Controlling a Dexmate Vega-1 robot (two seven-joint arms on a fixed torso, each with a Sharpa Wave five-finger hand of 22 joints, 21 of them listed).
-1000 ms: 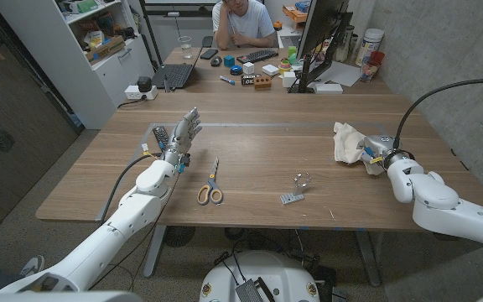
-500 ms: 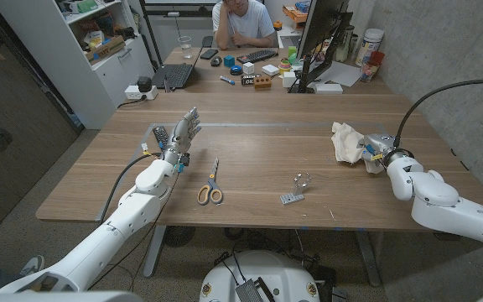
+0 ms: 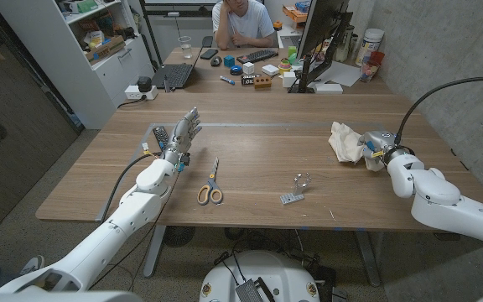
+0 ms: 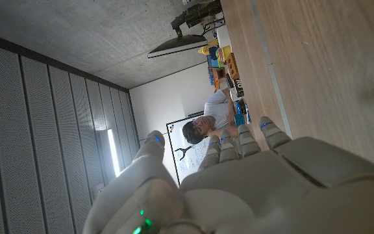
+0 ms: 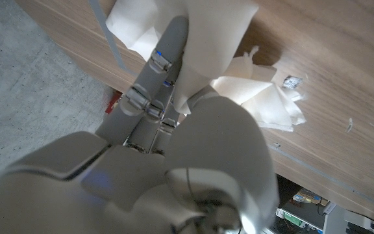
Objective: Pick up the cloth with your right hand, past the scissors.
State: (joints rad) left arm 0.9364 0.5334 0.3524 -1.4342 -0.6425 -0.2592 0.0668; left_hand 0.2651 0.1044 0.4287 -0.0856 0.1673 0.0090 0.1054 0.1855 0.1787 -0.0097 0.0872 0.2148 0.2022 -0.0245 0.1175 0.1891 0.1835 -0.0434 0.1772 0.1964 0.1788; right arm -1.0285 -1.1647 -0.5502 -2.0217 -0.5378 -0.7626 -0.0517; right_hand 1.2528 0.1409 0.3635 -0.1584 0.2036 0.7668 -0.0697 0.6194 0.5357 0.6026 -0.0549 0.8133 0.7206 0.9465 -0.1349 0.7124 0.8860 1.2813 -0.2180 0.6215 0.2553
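Cloth (image 3: 343,140) sits bunched near the table's (image 3: 258,143) right edge, gripped in my right hand (image 3: 376,150), fingers (image 5: 153,78) closed into its folds. My left hand (image 3: 183,134) stands open toward the left edge. Scissors (image 3: 211,184), a clear clip (image 3: 303,179) and a small metal piece (image 3: 291,199) lie near the front edge, well apart from it.

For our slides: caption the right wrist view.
Right hand grips the white cloth above the wooden table.
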